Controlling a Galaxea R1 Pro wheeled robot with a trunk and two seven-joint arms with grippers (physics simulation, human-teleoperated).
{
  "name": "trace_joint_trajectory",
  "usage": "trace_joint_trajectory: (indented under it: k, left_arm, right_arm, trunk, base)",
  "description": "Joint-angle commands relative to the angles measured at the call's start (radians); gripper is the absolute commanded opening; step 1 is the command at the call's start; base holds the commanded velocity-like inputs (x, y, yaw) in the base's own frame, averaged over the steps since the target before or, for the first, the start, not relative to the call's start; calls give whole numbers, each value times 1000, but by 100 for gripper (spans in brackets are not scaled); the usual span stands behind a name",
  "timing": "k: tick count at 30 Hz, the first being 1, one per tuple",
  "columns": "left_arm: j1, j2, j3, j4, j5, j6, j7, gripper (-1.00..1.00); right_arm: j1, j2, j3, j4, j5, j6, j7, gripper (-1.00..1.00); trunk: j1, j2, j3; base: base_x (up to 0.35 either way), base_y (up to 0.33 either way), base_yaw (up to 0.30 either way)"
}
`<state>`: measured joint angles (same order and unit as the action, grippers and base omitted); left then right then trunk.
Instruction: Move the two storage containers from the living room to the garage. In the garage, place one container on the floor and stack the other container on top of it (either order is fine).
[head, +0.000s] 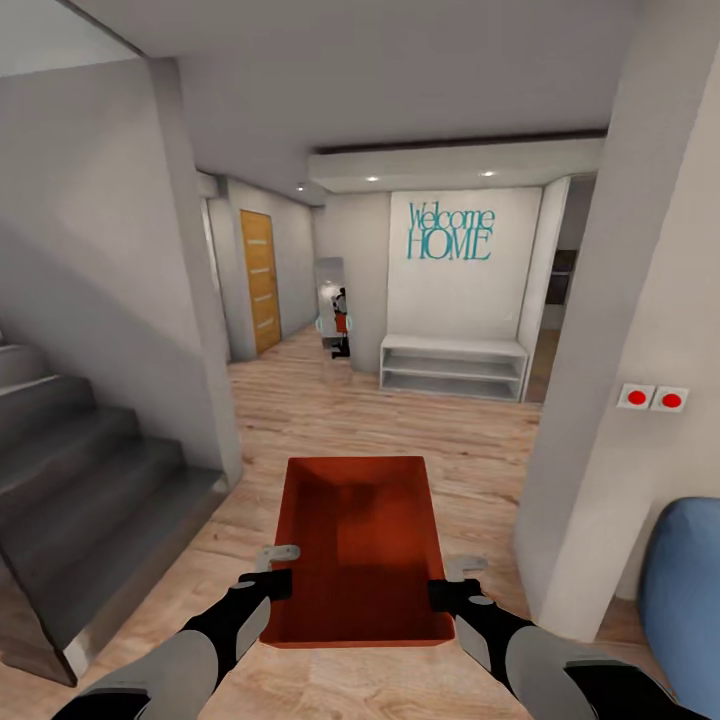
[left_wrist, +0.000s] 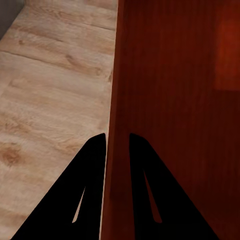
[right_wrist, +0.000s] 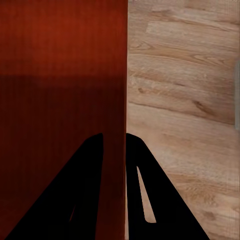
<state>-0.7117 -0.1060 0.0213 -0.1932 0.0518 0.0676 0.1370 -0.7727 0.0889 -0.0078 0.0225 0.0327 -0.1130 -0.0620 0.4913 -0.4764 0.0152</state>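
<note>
An orange-red storage container (head: 358, 545) is carried in front of me above the light wood plank floor (head: 330, 415), open side up and with nothing in it. My left gripper (head: 277, 583) is shut on its left wall, one finger inside and one outside (left_wrist: 118, 137). On the opposite wall my right gripper (head: 444, 594) is shut the same way (right_wrist: 114, 136). The wrist views show the container's wall (left_wrist: 165, 90) (right_wrist: 65, 75) edge-on between the black fingers.
Grey stairs (head: 80, 480) rise at the left beside a wall corner (head: 205, 330). A white wall (head: 620, 330) with two red buttons (head: 652, 398) stands at the right, a blue sofa (head: 685, 600) below it. Ahead are a white bench (head: 453, 366), a "Welcome HOME" wall and a wooden door (head: 260, 280).
</note>
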Motion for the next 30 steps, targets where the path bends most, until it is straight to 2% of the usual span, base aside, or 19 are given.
trace_joint_trajectory:
  k: [1, 21, 30]
  left_arm:
    - [-1, 3, 20, -6, -17, 6, 21, -100]
    - [-1, 3, 20, -6, -17, 6, 21, -100]
    - [0, 3, 21, -6, -17, 6, 21, -100]
  right_arm:
    - [0, -6, -3, 5, -11, -5, -7, -100]
    - [0, -6, -3, 5, -13, -5, -7, -100]
    - [-1, -6, -3, 5, -12, -5, -7, -100]
  trunk:
    - [1, -1, 0]
    - [1, -1, 0]
    - [1, -1, 0]
  base:
    - [323, 0, 0]
    - [323, 0, 0]
    - [323, 0, 129]
